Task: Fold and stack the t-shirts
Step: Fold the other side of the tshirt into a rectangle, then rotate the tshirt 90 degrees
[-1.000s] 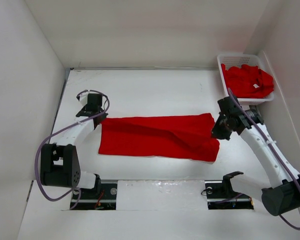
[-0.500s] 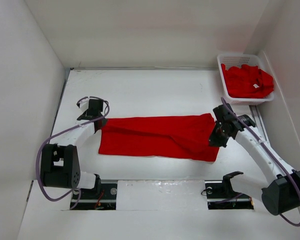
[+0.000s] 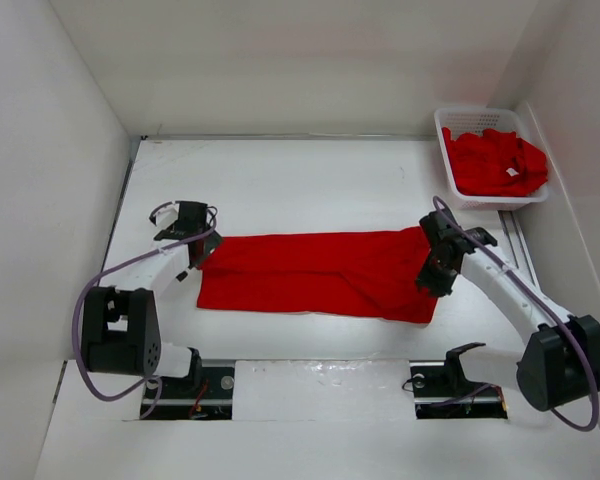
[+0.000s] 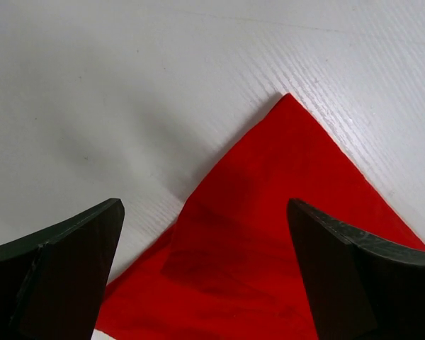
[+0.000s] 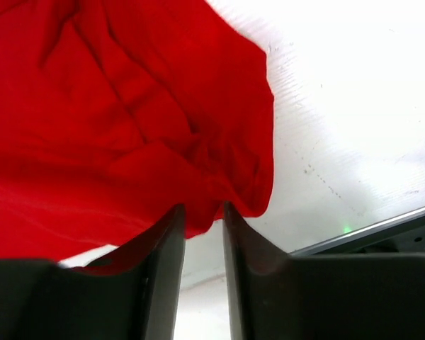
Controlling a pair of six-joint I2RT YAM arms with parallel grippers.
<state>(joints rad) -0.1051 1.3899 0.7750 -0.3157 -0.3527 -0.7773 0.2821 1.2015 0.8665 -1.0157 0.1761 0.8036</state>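
Top view high, from near edge; wrist views close, downward; all share t-shirt (image 3: 320, 270).

both arms same build: left arm of white plastic-shelled links (image 3: 152, 267), right arm of white plastic-shelled links (image 3: 510, 295). boxy black shoulder housing on the left (image 3: 120, 335), rounder black shoulder housing on the right (image 3: 555, 365). thin grey-purple cable (image 3: 76, 340) runs outside the left shell, matching grey-purple cable (image 3: 592, 400) on the right. black base plates (image 3: 185, 388) sit at the near edge. left gripper (image 4: 204, 209) fingers (image 4: 64, 265) matte black, wedge-shaped, bevelled edges; right gripper (image 5: 202, 207) fingers (image 5: 159, 283) same dark finish, flat inner faces
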